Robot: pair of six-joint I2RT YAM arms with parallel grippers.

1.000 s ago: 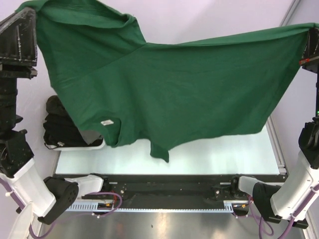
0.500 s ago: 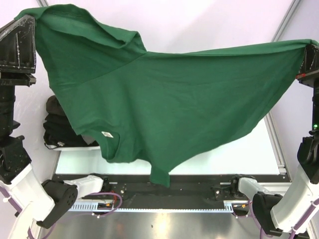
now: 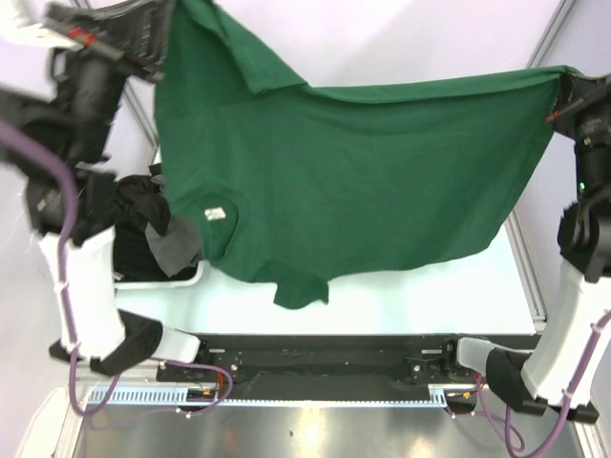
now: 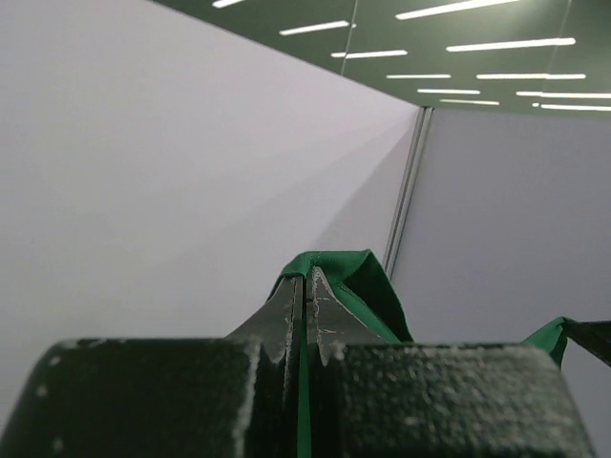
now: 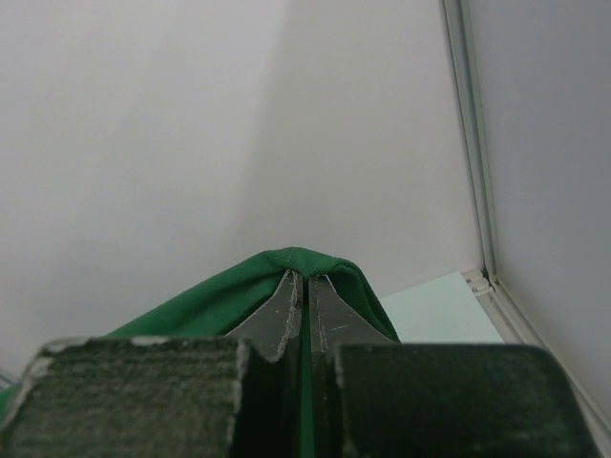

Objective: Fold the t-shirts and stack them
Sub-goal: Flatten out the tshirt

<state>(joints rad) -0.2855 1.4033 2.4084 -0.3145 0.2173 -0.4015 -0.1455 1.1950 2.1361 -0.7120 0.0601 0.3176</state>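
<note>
Across the frame's upper half, your green t-shirt [image 3: 363, 181] hung over the counter [image 3: 430, 286], both jaws clamped on its corners; left corner had swung inward, spread narrowed, laying-down still pending.

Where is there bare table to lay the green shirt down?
Bare table shows along the near strip, between the hanging hem of the green t-shirt and the black bar at the arm bases, from the white bin across to the right rail. Under the shirt is hidden. The far left is crowded: the bin holds dark clothes.
</note>
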